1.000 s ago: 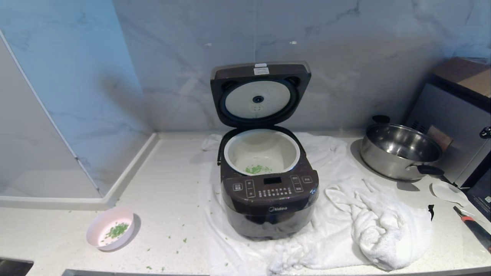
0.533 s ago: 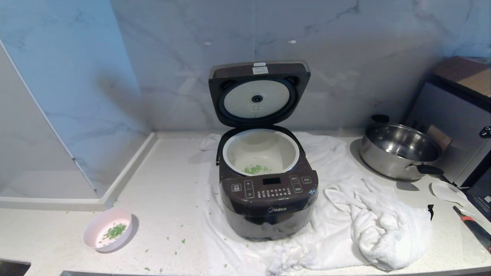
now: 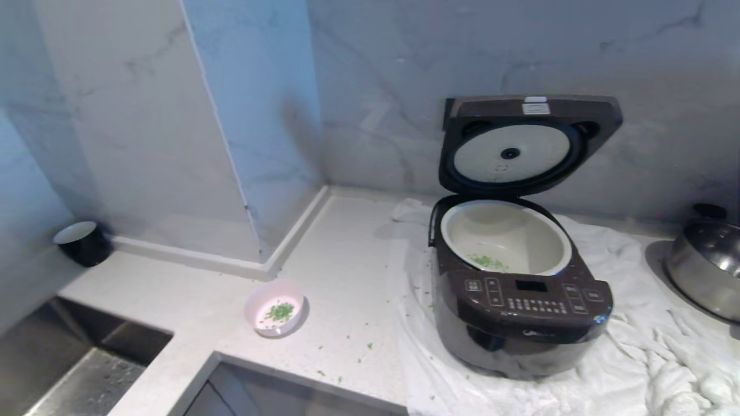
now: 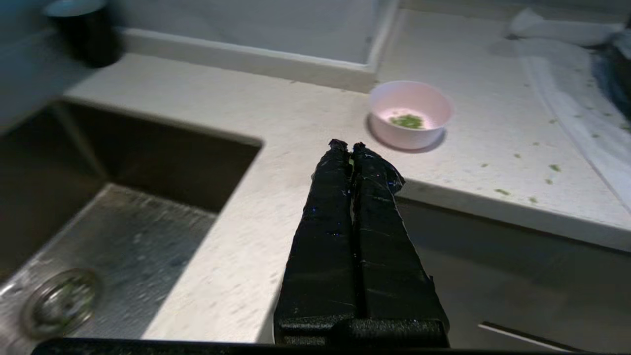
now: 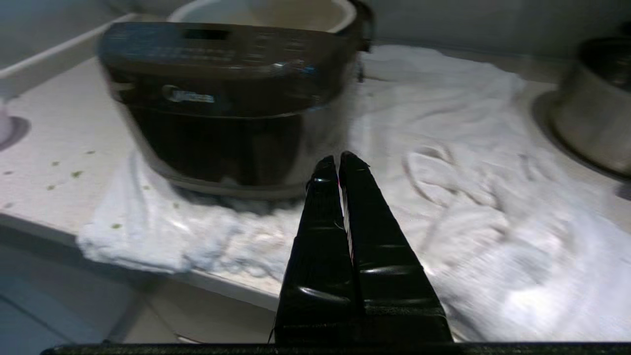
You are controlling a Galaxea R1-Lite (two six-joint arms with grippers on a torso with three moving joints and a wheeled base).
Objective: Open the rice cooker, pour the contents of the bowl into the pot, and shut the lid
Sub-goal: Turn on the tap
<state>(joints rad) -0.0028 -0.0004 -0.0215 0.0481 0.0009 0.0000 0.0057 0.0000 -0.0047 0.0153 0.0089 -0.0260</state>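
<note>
Head view of a pale stone kitchen counter (image 3: pixel 347 254) in a marble-walled corner, with neither robot arm in this picture. Nearest, at the counter's front left, a steel sink (image 3: pixel 69 370) drops below the worktop. Just beyond it stands the small pink bowl (image 3: pixel 274 308), upright on the bare counter and well apart from the cooker, with a little of the green contents (image 3: pixel 280 311) lying inside. A few loose green bits (image 3: pixel 358 349) are scattered on the counter between the bowl and a rumpled white towel (image 3: pixel 653 346).

The dark rice cooker (image 3: pixel 520 315) sits on that towel, control panel facing forward. Its lid (image 3: pixel 529 144) stands open and upright at the back, white round underside showing. Inside the body, the cream pot (image 3: pixel 506 237) holds a small patch of green bits near its front wall. At the far right edge a steel pan (image 3: pixel 705 271) is partly cut off. Far left, against the wall, sits a black cup (image 3: pixel 84 241).

In the left wrist view, the left gripper (image 4: pixel 345 146) hangs off the counter's front edge, near the bowl, black fingers pressed together and holding nothing. In the right wrist view, somewhat blurred, the right gripper (image 5: pixel 339 160) appears likewise closed and empty, in front of the cooker's base.
</note>
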